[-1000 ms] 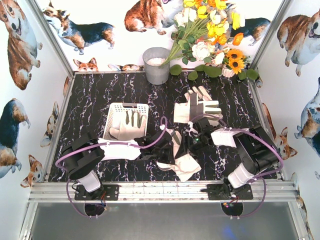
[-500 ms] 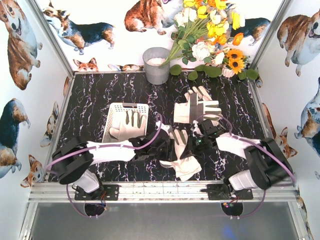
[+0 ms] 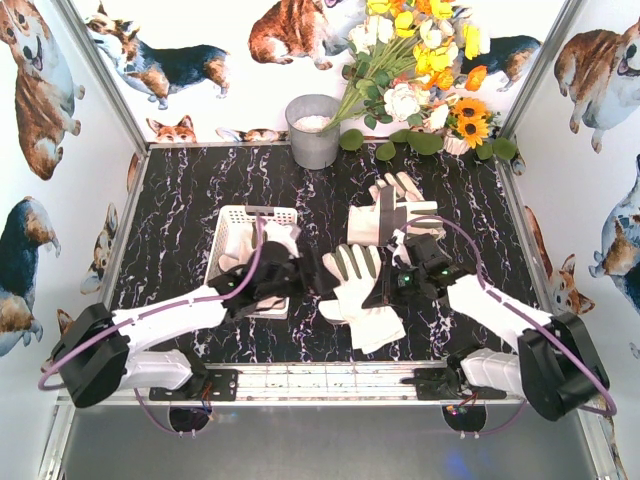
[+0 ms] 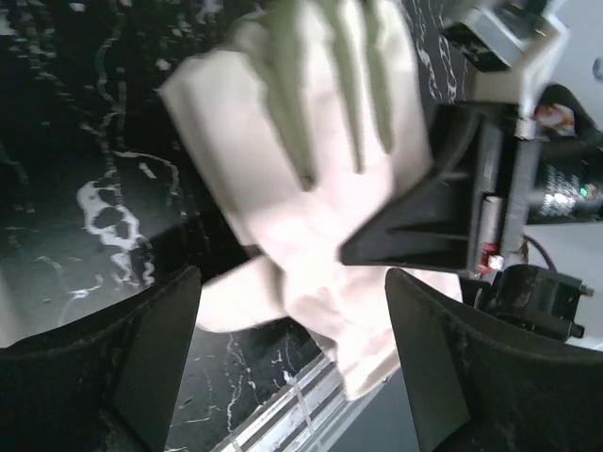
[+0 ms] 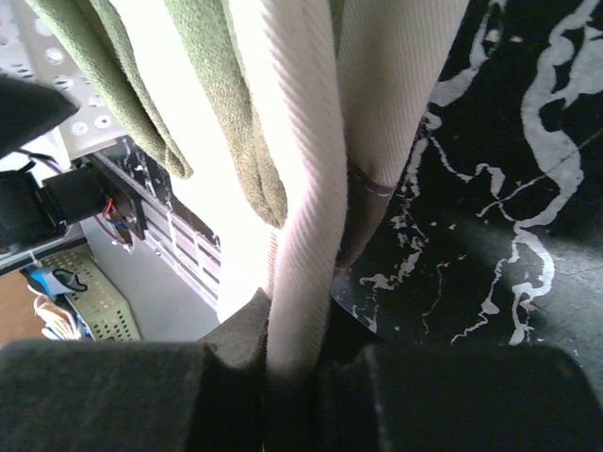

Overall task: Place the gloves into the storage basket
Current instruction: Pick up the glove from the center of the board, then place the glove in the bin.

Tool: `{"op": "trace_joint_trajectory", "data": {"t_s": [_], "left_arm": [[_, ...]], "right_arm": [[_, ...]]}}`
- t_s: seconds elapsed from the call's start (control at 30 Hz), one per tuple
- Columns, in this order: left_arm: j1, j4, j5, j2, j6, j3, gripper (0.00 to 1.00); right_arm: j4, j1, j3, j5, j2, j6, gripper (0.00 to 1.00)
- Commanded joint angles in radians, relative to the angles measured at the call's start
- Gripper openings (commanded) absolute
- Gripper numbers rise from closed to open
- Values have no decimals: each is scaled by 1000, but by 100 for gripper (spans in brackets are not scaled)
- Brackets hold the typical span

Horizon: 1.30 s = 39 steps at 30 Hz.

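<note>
My right gripper (image 3: 388, 284) is shut on a cream-white glove (image 3: 352, 278) with grey fingers, pinching a fold of the glove (image 5: 294, 141) between its pads (image 5: 236, 344). My left gripper (image 3: 316, 283) stands open just left of that glove (image 4: 311, 141), with its fingers (image 4: 155, 358) spread wide and nothing between them. More cream glove fabric (image 3: 372, 326) lies below, toward the near edge. The white slotted storage basket (image 3: 238, 214) sits left of centre with a glove (image 3: 282, 238) inside, partly hidden by my left arm. Two more gloves (image 3: 395, 214) lie behind my right gripper.
A grey metal bucket (image 3: 313, 130) stands at the back centre. A bunch of flowers (image 3: 420, 70) leans against the back right corner. Printed walls close in the black marbled table (image 3: 180, 200) on three sides. A metal rail (image 3: 320, 382) runs along the near edge.
My left gripper has opened, let go of the glove and reached farther out beside the basket. My right gripper has shut on the glove and moved away from the near edge.
</note>
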Motion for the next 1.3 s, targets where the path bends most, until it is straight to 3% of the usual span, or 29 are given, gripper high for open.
{"op": "trace_joint_trajectory", "data": {"t_s": [0.0,0.13,0.33,0.47,0.6,0.97,1.1,1.27], "left_arm": [[98,170,142,-58,-51,-86,74],[124,202,154,-92,-49,-102,74],[127,352,161,-123,-81,-152,78],[128,397,161,-134,-82,-151,77],[129,532,207,-138,-106,-158,71],[91,563,241,-83,-79,-93,61],[61,660,212,-26,-111,-90,50],[55,736,190,-11,-153,-115,22]], "right_arm": [[44,-2,28,-62,-106,-33,0],[68,-2,21,-106,-189,-23,0],[280,-2,-10,-219,-277,127,0],[329,-2,19,-253,-306,165,0],[343,-2,48,-281,-307,174,0],[428,14,55,-305,-291,220,0],[432,25,49,-302,-283,218,0],[398,25,42,-279,-298,193,0]]}}
